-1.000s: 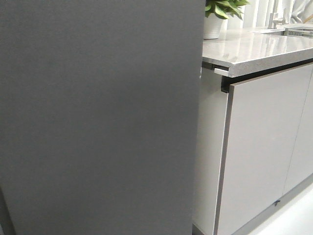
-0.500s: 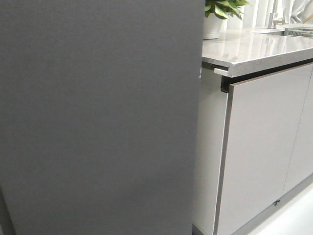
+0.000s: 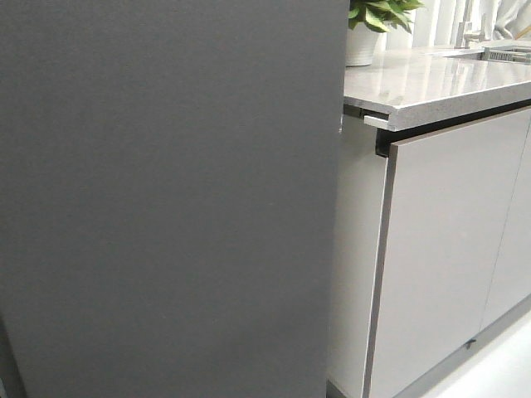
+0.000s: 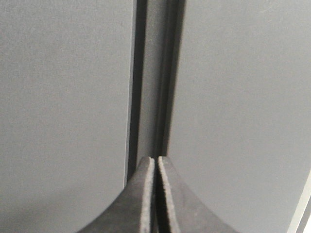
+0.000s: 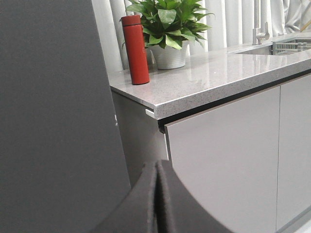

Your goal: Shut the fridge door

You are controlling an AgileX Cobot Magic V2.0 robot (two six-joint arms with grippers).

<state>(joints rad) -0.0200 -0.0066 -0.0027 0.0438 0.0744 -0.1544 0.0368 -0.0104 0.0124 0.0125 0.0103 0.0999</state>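
Observation:
A tall matte dark grey slab, the fridge door's outer face, fills the left two thirds of the front view. No white lining or bins show. In the left wrist view two dark grey faces flank a narrow dark vertical gap. I cannot tell which face is the door. My left gripper is shut and empty, its tips pointing at that gap. My right gripper is shut and empty, beside the dark grey face. Neither gripper shows in the front view.
To the right stand pale grey cabinet fronts under a speckled stone countertop. A red bottle and a potted plant stand on the countertop. A sink and tap are at the far right.

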